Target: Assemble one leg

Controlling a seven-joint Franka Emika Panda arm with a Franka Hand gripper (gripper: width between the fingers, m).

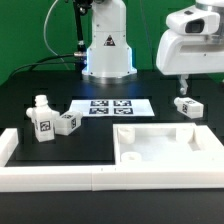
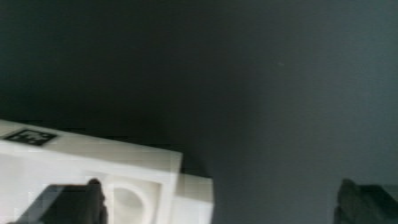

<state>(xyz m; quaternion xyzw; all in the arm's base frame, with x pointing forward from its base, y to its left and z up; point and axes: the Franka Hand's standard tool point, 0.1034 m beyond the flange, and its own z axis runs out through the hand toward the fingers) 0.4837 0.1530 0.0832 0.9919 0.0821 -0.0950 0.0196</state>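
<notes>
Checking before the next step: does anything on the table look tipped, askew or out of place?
Nothing looks damaged or spilled. The loose legs at the exterior view's left lie jumbled at differing angles, and one leg sits apart from them, near the open gripper.

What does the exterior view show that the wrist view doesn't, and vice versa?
Exterior only: arm base, marker board, tray-like part, two legs at the exterior view's left, a third leg below the gripper. Wrist only: fingertips spread wide, nothing between them. Both: black table, gripper. The wrist view's tagged white part with a rounded hole: can't tell which.
</notes>
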